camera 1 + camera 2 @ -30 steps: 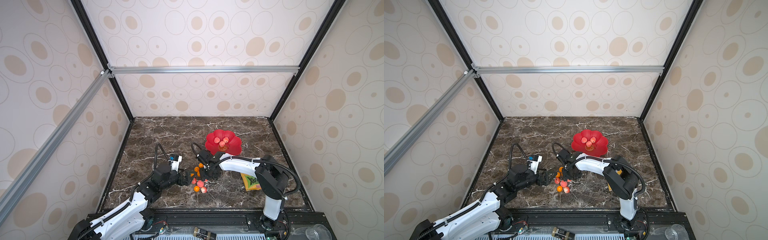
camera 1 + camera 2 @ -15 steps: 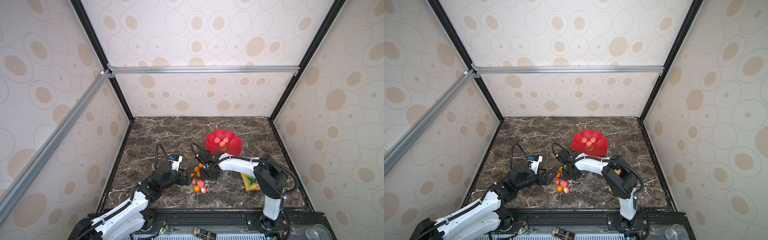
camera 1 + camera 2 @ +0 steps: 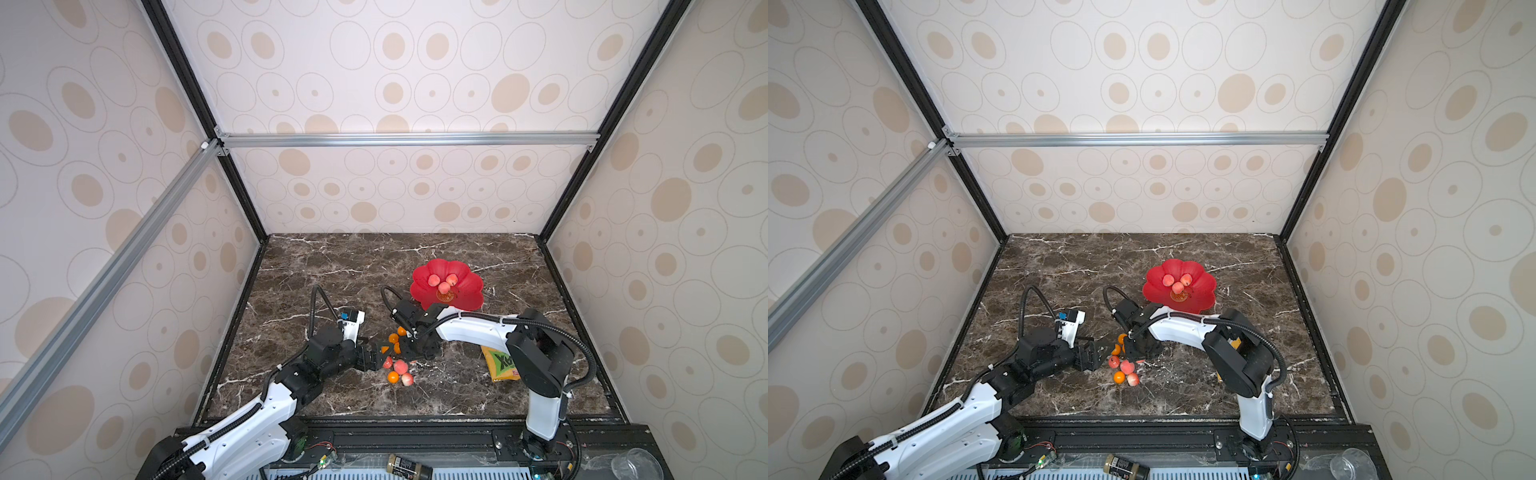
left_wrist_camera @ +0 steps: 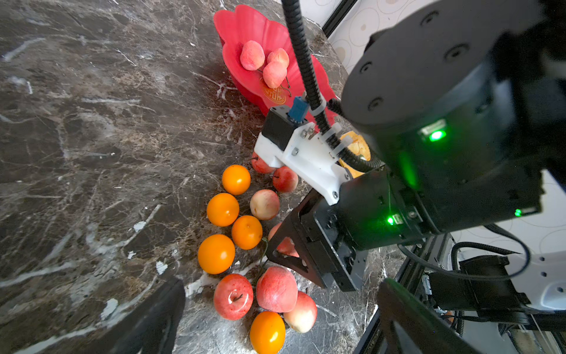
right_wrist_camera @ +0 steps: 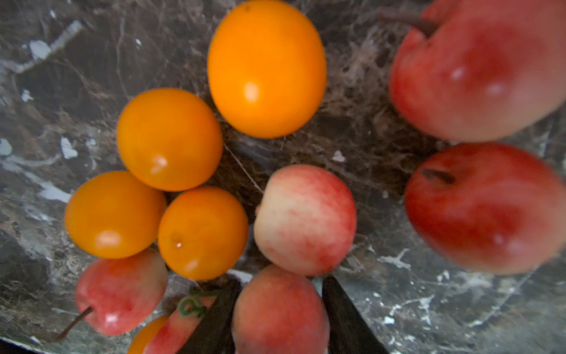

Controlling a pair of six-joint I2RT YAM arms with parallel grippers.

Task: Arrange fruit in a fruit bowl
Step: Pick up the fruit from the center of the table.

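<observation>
Left claw (image 3: 379, 354) gapes wide beside loose fruit (image 3: 400, 367) heaped on the near tabletop (image 3: 332, 270); right claw (image 5: 280, 280) straddles one peach (image 5: 278, 309), grip uncertain. Three peaches (image 3: 443, 286) sit in the bowl (image 3: 471, 286), just right of centre. The fruit looks light, glossy and prone to roll: pinch across the widest middle.

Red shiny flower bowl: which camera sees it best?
In both top views the glossy red scalloped plastic bowl shows almost whole, from above. The left wrist view shows it closer, but a black cable crosses it. The right wrist view shows only small round fruit.
</observation>
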